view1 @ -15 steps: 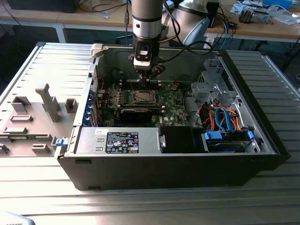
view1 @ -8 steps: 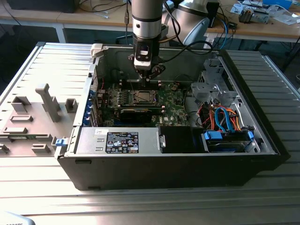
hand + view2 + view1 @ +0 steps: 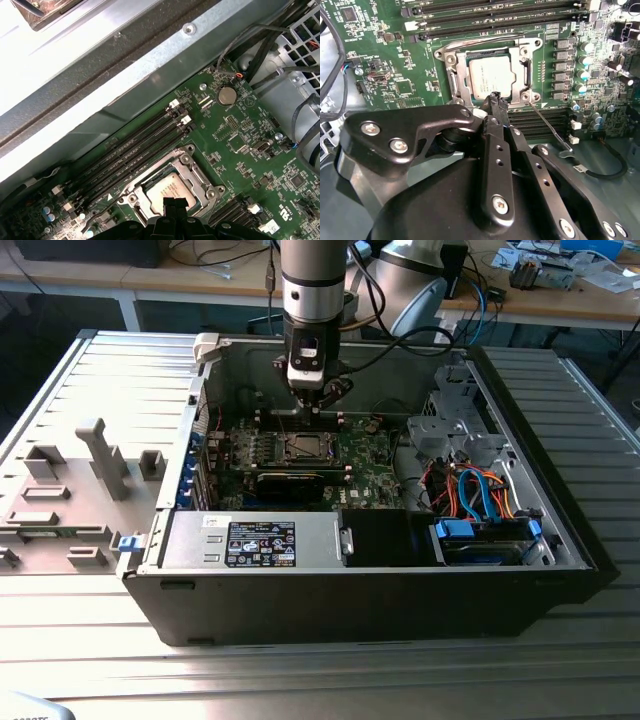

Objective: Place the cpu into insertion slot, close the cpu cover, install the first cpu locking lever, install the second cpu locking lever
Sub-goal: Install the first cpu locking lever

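Ribbed metal table (image 3: 90, 640), open computer case (image 3: 400, 610) on it, grey fixture blocks (image 3: 70, 500) beside

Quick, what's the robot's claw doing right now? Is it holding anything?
Claw: shut, fingertips pressed together, holding nothing, its tip at the edge of the cpu that sits in the insertion slot.

One cpu (image 3: 489, 76) sits in one insertion slot (image 3: 451, 75), under one cpu cover (image 3: 520, 75). One locking lever (image 3: 547, 125) sticks out beside it. Four long memory slots (image 3: 135, 155) lie alongside. One coin battery (image 3: 226, 94). One claw (image 3: 496, 98).
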